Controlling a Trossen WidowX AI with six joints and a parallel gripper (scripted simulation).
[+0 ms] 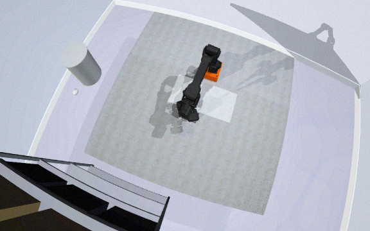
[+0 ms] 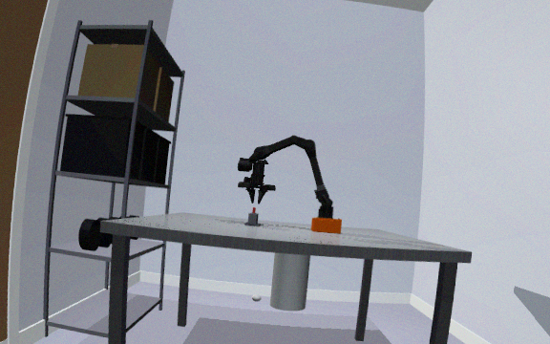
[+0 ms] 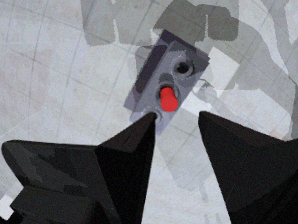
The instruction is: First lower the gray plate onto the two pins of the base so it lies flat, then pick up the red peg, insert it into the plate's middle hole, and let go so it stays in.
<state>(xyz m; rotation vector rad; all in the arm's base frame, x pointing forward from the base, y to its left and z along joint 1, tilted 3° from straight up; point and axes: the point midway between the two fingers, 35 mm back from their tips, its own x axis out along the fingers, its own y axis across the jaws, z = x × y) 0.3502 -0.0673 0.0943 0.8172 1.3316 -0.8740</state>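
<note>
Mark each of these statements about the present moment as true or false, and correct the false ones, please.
1. The red peg stands in the gray plate. True.
2. The gripper is shut on the peg. False: its fingers stand apart, above the peg, and hold nothing.
3. The plate lies on the floor. False: it sits on the table, below the gripper.
4. The arm stands on an orange base. True.
5. The shelf rack stands on the table. False: it stands on the floor beside the table.
</note>
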